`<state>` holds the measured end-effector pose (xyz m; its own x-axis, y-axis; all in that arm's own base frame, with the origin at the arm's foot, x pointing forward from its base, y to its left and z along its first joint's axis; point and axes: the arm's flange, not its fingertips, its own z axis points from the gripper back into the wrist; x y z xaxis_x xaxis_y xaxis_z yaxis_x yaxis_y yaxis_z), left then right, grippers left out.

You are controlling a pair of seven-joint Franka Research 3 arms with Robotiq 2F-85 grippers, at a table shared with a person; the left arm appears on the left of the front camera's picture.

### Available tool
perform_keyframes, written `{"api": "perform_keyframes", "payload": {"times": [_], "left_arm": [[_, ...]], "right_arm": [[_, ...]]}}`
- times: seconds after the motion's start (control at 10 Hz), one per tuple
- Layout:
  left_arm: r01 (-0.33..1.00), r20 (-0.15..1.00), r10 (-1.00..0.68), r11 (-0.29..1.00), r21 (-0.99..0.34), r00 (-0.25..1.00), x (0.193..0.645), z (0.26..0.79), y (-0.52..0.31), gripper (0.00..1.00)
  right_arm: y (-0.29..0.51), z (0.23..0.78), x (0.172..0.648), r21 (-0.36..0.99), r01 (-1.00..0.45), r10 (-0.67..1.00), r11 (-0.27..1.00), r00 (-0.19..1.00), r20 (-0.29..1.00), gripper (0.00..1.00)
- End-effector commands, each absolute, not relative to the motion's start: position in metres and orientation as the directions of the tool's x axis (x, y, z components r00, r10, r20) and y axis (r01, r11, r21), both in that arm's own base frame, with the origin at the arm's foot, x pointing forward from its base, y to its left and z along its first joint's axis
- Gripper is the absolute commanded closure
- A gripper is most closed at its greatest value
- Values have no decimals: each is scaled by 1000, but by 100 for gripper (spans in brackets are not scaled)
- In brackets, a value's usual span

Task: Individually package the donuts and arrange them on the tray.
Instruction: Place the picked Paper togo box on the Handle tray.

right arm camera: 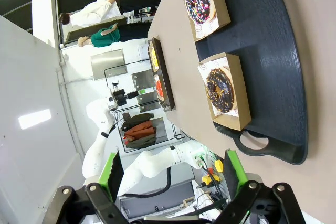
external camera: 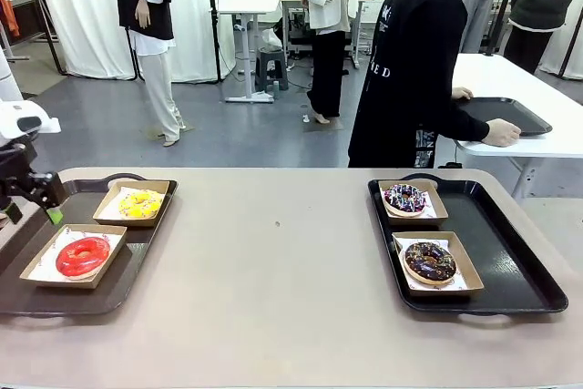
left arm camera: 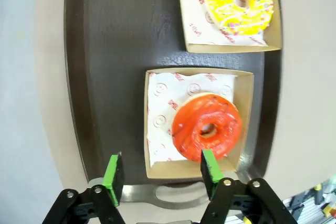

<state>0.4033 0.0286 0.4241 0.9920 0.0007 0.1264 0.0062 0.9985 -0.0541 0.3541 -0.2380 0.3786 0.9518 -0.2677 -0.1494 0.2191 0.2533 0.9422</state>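
On the left tray point(external camera: 137, 266), the red-glazed donut point(external camera: 82, 256) lies in the near paper-lined box and the yellow donut point(external camera: 139, 204) in the far one. On the right tray point(external camera: 510, 261), boxes hold the sprinkled donut point(external camera: 405, 199) and the dark chocolate donut point(external camera: 430, 261). My left gripper point(external camera: 46, 202) hovers at the left tray's outer edge. In the left wrist view my left gripper point(left arm camera: 161, 174) stands open above the near rim of the red donut's point(left arm camera: 207, 127) box. My right gripper point(right arm camera: 173, 169) is open and empty, well back from its tray point(right arm camera: 273, 51).
A person in black stands at the far side, turned toward another white table, with both hands on a spare black tray point(external camera: 506, 114). Bare beige tabletop point(external camera: 273, 252) lies between the two trays. Other people stand farther back in the room.
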Motion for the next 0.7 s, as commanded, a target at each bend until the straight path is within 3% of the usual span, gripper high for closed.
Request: {"api": "perform_keyframes", "payload": {"times": [0.0, 0.2, 0.3, 0.5, 0.6], "left_arm": [[26, 150, 7, 976, -217, 989, 387, 441, 48, 0], [45, 170, 36, 893, -449, 985, 387, 465, 87, 0], [15, 123, 61, 843, -538, 991, 390, 472, 109, 0], [2, 59, 48, 753, -658, 997, 405, 479, 155, 0], [36, 88, 40, 692, -721, 995, 406, 476, 181, 0]], "right_arm": [[-239, 381, 353, 943, 227, -267, 244, 950, -160, 0], [-239, 381, 353, 943, 227, -267, 244, 950, -160, 0], [-239, 381, 353, 943, 227, -267, 244, 950, -160, 0], [-239, 381, 353, 943, 227, -267, 244, 950, -160, 0], [-239, 381, 353, 943, 227, -267, 244, 950, -160, 0]]}}
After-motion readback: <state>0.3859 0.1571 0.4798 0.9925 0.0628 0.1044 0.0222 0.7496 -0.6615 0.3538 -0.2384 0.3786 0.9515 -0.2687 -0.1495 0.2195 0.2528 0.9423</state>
